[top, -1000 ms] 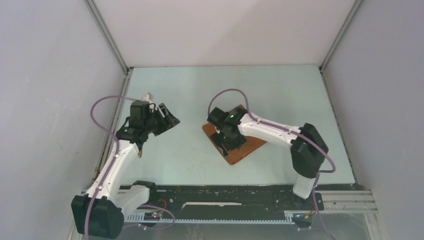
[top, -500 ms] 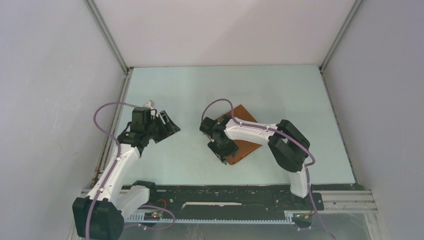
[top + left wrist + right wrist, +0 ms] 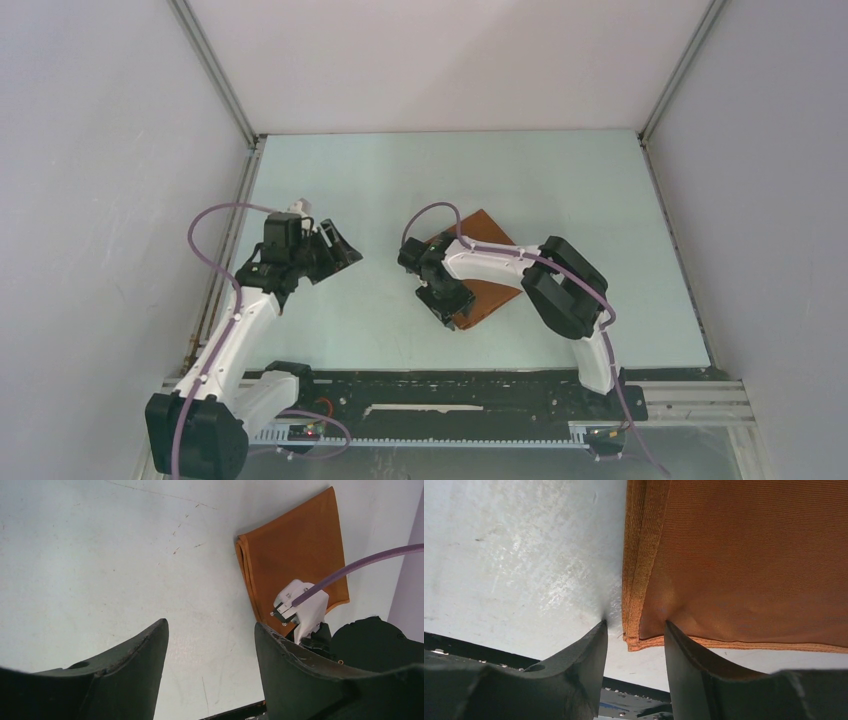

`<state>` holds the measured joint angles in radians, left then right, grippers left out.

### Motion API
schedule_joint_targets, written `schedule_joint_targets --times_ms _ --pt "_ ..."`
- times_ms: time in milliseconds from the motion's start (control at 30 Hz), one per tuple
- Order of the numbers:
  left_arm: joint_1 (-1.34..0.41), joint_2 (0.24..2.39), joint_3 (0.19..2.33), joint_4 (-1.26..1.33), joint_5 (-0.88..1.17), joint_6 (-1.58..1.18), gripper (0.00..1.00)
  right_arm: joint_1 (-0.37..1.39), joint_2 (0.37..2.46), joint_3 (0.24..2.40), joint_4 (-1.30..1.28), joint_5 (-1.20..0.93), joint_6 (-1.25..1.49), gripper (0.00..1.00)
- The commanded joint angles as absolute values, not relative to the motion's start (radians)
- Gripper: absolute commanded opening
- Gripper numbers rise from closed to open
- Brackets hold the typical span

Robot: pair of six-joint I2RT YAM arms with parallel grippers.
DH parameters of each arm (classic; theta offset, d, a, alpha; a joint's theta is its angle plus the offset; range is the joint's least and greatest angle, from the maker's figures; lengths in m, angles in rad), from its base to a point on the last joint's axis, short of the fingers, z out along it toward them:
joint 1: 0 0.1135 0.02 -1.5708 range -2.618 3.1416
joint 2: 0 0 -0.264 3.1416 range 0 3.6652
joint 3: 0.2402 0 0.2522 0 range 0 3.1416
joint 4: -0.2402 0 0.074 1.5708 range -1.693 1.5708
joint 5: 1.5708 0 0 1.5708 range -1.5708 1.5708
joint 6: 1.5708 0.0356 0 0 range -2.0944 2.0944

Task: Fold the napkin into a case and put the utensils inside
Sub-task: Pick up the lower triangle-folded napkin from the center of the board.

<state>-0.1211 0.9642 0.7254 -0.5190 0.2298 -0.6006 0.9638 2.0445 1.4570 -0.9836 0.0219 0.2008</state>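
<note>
Napkin [image 3: 749, 565] lies folded, layers stacked, mid-table [image 3: 400, 180], 1 corner pointing at the arms. Right gripper [image 3: 635, 625] is down on that near corner. Its 2 fingers straddle the layered edge, 1 tip on bare table just beside the cloth, the other pressing a dimple into the top layer. The jaws are parted, not clamped. Over on the left, well apart, the left gripper [image 3: 210, 625] hangs above bare table, jaws wide, holding nothing.
</note>
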Motion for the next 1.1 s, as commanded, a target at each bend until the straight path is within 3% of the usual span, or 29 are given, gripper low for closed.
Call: schedule_joint_targets --times_ms 0,200,467,733,900,1067 --pt "-0.116 0.968 0.719 -0.477 0.251 -0.586 0.7 0.962 2.07 1.48 -0.95 0.047 0.181 0.53" --pt "-0.115 0.97 0.718 -0.476 0.256 -0.586 0.7 0.972 2.115 1.464 -0.936 0.109 0.194 0.5" --pt "-0.112 0.954 0.709 -0.476 0.263 -0.589 0.7 0.974 2.135 1.419 -0.885 0.184 0.215 0.33" --pt "-0.111 0.955 0.68 -0.455 0.282 -0.607 0.71 0.957 2.106 1.376 -0.816 0.178 0.171 0.0" --pt "-0.111 0.988 0.615 -0.339 0.4 -0.695 0.78 0.949 2.001 1.347 -0.785 0.087 0.146 0.0" --pt "-0.111 1.127 0.49 -0.044 0.573 -0.891 0.87 0.889 1.884 1.297 -0.75 -0.099 0.164 0.0"
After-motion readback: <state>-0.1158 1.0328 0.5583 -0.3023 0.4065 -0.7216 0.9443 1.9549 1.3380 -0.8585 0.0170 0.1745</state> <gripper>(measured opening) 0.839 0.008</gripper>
